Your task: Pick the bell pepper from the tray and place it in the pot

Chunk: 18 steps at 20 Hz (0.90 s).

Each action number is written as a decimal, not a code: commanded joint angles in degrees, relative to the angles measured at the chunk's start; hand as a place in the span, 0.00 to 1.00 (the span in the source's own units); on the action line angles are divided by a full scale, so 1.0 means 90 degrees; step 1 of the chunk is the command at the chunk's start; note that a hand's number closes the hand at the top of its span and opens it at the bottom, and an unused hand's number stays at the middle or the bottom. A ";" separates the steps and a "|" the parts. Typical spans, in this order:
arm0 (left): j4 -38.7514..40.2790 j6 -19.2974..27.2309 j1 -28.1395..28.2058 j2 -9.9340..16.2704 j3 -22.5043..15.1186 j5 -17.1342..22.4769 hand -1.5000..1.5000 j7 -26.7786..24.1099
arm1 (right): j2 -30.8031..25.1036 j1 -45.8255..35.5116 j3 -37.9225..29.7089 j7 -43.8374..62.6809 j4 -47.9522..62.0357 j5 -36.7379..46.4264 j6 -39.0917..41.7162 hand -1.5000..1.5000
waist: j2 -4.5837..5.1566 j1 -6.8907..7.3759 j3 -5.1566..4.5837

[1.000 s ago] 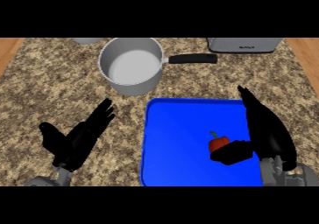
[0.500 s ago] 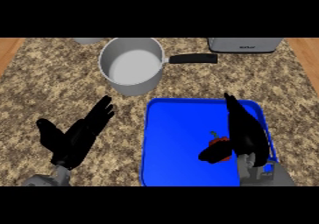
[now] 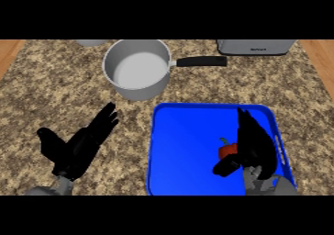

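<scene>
Change: the right robot hand (image 3: pixel 254 149) has been moved inward over the blue rectangular tray (image 3: pixel 186 151), closer against the small red bell pepper (image 3: pixel 228 150).
Pepper: red, green-stemmed, lying on the tray, partly hidden.
Right robot hand: fingers extended, thumb beside pepper.
Left robot hand (image 3: pixel 78 147): open, resting on the speckled counter (image 3: pixel 54 101).
Pot: grey metal pot (image 3: pixel 137 69), black handle, beyond the tray.

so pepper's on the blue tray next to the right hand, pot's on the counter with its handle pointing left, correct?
Not quite: the head view shows the pot handle pointing right. The rest holds: the bell pepper lies on the blue tray against the right hand.
</scene>
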 commanded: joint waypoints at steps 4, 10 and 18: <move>0.0060 0.0067 -0.0246 -0.0214 0.0066 -0.0164 0.50 0.0300 | 0.0441 -0.0165 -0.0239 0.0833 0.0264 0.0173 0.0551 0.00 | 0.0007 0.0006 0.0002; -0.0517 0.0121 0.0061 -0.0173 0.0117 -0.0246 0.50 0.0553 | 0.0606 0.0232 -0.0316 0.0454 0.0632 0.0663 0.0237 0.00 | 0.0000 0.0022 0.0004; -0.0033 -0.0425 0.0105 -0.0292 0.0352 -0.0259 0.50 0.0232 | 0.0750 0.0242 -0.0732 0.0140 0.0764 0.0685 0.0551 0.00 | 0.0006 0.0004 0.0002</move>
